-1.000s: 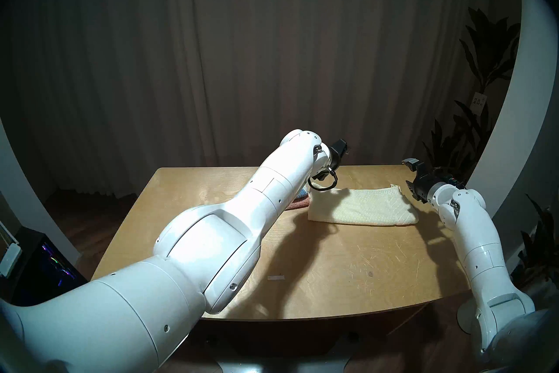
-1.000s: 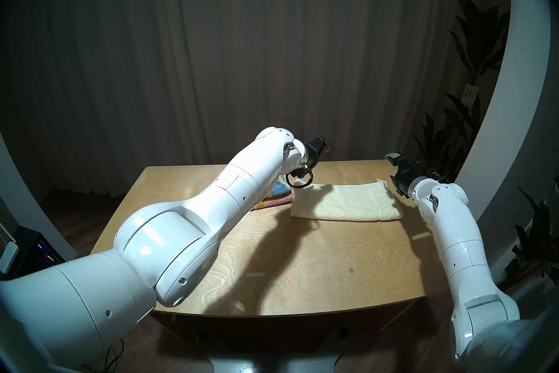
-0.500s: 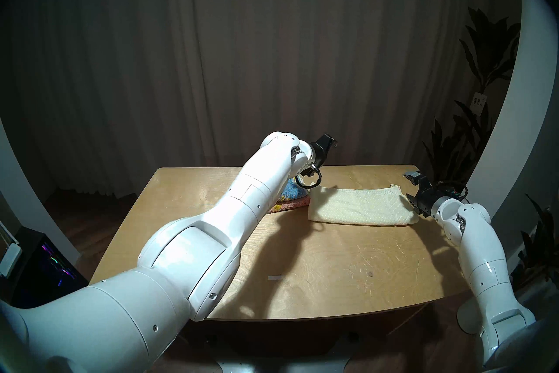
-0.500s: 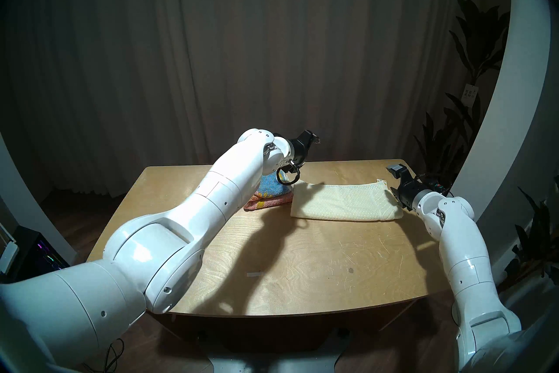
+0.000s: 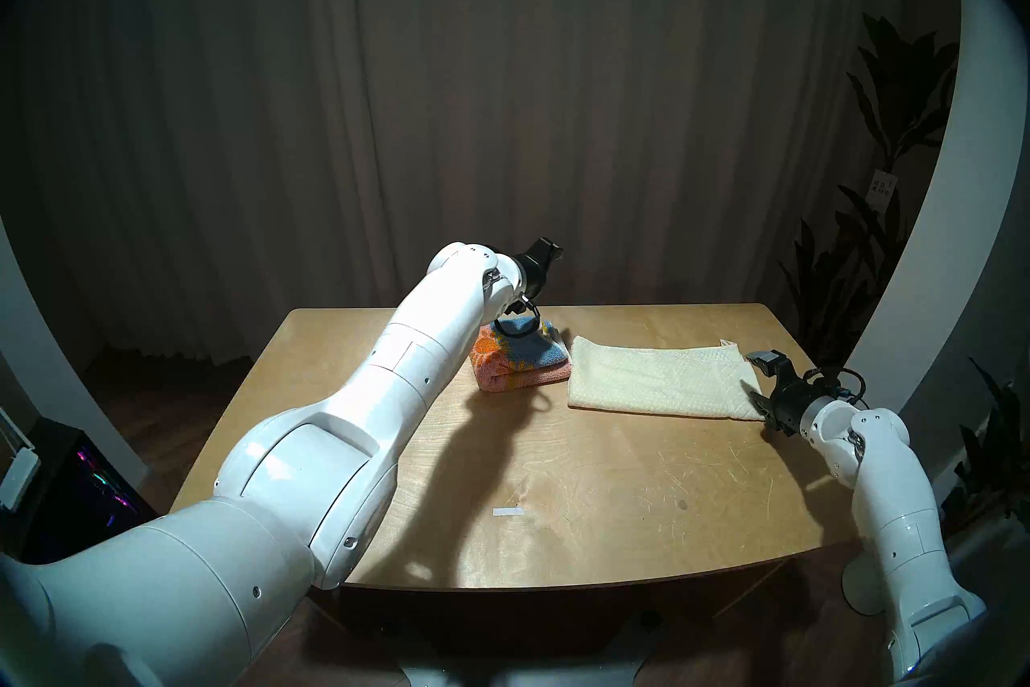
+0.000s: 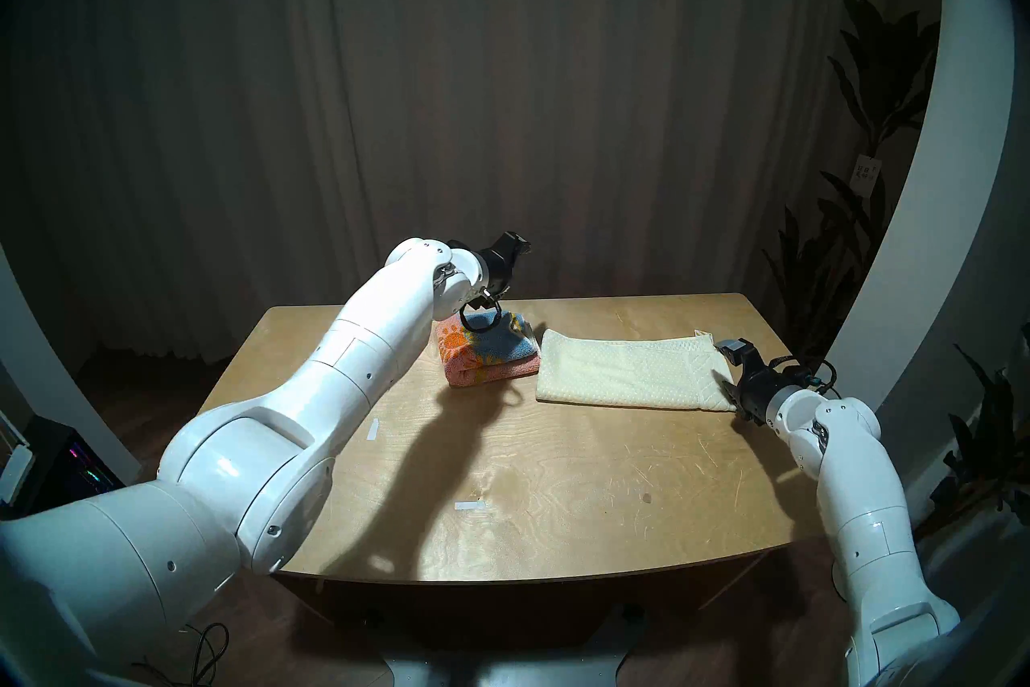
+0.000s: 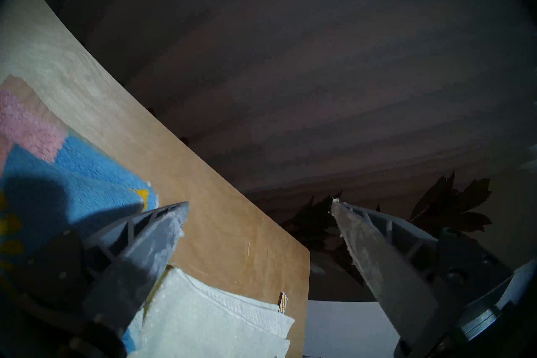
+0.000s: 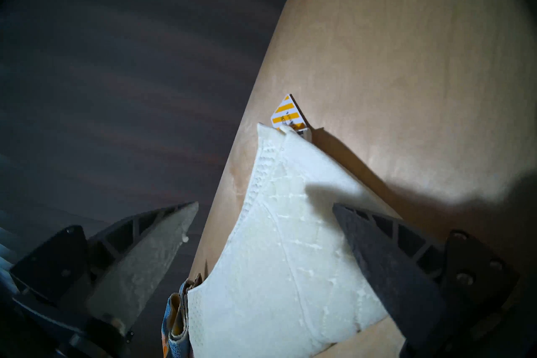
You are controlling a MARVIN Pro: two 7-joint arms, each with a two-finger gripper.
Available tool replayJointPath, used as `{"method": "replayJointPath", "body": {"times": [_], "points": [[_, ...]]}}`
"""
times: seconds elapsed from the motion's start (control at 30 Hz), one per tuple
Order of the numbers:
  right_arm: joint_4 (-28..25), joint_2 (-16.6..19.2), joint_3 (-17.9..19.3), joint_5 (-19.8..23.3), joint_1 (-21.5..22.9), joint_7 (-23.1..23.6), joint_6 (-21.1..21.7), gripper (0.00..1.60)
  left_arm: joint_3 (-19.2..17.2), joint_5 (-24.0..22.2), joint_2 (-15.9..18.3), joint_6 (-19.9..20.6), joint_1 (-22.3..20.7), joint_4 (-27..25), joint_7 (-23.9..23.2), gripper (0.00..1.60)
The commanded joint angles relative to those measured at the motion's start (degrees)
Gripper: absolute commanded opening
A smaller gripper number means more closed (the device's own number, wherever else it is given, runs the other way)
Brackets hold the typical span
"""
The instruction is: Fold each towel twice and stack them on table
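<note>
The pink and blue towel (image 5: pixel 521 357) lies folded into a thick small packet at the back middle of the table (image 5: pixel 585 474). My left gripper (image 5: pixel 552 248) hovers open above its far side, holding nothing; the left wrist view shows the blue terry (image 7: pixel 87 174) below the left finger. To the right lies the cream towel (image 5: pixel 657 382), folded into a long flat strip. My right gripper (image 5: pixel 757 379) is open and low at its right end. In the right wrist view that end (image 8: pixel 290 247) lies between the spread fingers (image 8: pixel 377 255); whether they touch it I cannot tell.
White tape marks (image 5: pixel 508 511) (image 6: pixel 372 428) sit on the wood. A striped yellow label (image 8: pixel 287 113) sticks out at the cream towel's far right corner. Dark plants (image 5: pixel 869 251) stand past the table's right edge, a curtain behind, a lit box (image 5: pixel 83 491) on the floor at left.
My left arm swung left and uncovered the patterned towel. My right gripper dropped lower and nearer, down to the cream towel's right end. Both stayed open.
</note>
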Motion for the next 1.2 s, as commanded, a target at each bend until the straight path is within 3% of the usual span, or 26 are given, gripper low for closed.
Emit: {"method": "replayJointPath", "body": {"times": [0.0, 0.43, 1.17], "points": [[-2.9, 0.7, 2.2, 1.1, -3.0, 1.2, 0.3, 1.6, -1.7, 0.4, 3.1, -1.4, -0.4, -3.1, -1.6, 1.6], [-7.3, 0.8, 6.3, 3.1, -7.9, 3.0, 1.6, 1.6, -4.5, 1.0, 6.8, -3.2, 2.2, -5.8, -3.3, 1.6], [-16.0, -2.9, 10.8, 6.0, -19.8, 4.9, 3.7, 1.6, -7.8, 2.6, 12.1, -6.8, 9.8, -11.1, -6.2, 1.6]]}}
